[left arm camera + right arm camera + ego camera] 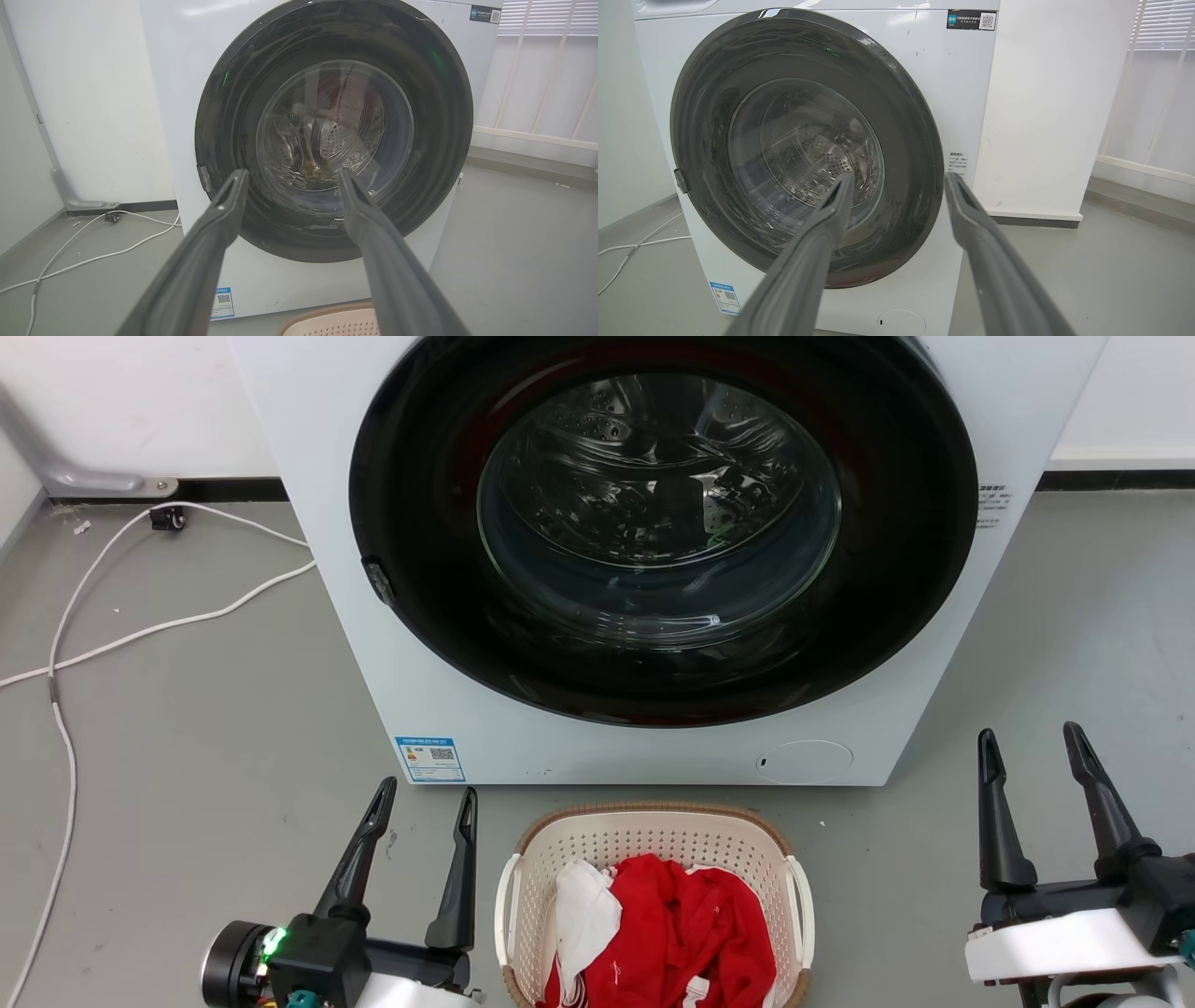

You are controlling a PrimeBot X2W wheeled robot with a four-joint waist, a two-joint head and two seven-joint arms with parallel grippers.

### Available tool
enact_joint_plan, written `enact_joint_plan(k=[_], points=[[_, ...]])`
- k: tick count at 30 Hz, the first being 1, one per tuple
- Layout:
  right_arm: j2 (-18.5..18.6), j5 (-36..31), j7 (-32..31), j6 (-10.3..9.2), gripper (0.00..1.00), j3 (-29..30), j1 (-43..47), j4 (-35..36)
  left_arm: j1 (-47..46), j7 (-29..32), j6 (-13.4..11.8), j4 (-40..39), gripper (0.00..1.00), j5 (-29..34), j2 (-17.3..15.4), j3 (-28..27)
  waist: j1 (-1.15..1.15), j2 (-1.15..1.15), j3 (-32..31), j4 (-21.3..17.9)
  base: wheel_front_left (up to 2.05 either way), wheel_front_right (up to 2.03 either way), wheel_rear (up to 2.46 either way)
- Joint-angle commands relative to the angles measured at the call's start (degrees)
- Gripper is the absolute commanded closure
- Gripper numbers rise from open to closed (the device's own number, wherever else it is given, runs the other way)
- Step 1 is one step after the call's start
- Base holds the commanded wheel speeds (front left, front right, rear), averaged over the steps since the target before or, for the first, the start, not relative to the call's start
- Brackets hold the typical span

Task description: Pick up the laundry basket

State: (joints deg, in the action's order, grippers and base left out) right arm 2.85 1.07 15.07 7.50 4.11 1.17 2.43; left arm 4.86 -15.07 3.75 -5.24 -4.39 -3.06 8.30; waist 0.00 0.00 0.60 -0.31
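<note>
The left end effector (428, 791) stood open, its two dark fingers spread and holding nothing. The laundry basket (653, 835) sat upright on the floor (233, 709) just to the right of it, not touching its fingers. The right end effector (1028, 733) was likewise spread wide and empty, well apart from the basket on its other side, so the basket lay between the two and nearer the left one. Inside the basket lay a red garment (695, 924) with a white cloth (583, 910) against its left side. Beyond both sets of fingertips stood the washing machine (560, 747), its round, dark-framed glass door shut, the basket's far rim near its front panel. A white cable (140, 635) trailed over the floor, well to the left of the left end effector.
</note>
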Motion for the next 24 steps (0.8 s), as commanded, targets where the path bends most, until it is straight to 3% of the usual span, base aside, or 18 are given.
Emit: enact_joint_plan(k=[1, 14, 24], points=[[0.1, 0.3, 0.2, -0.02, 0.00, -0.1, 0.1, -0.1, 0.7, -0.2, 0.2, 0.1, 0.00, -0.2, 0.1, -0.3, 0.00, 0.00, 0.0, 0.0, 0.00, 0.00, 0.00], [0.0, -0.8, 0.2, -0.02, 0.00, -1.2, -0.7, -1.0, -0.3, -0.2, 0.4, 1.1, 0.00, 0.8, 0.2, 0.1, 0.00, 0.00, 2.5, -0.6, 0.00, 0.00, 0.00], [0.0, -1.6, 0.2, -0.02, 0.00, -2.2, -7.6, -5.4, -7.1, -0.2, 1.4, 5.4, 0.00, 1.8, -0.1, -0.9, 0.00, 0.00, 15.4, -2.1, 0.00, 0.00, 0.00]])
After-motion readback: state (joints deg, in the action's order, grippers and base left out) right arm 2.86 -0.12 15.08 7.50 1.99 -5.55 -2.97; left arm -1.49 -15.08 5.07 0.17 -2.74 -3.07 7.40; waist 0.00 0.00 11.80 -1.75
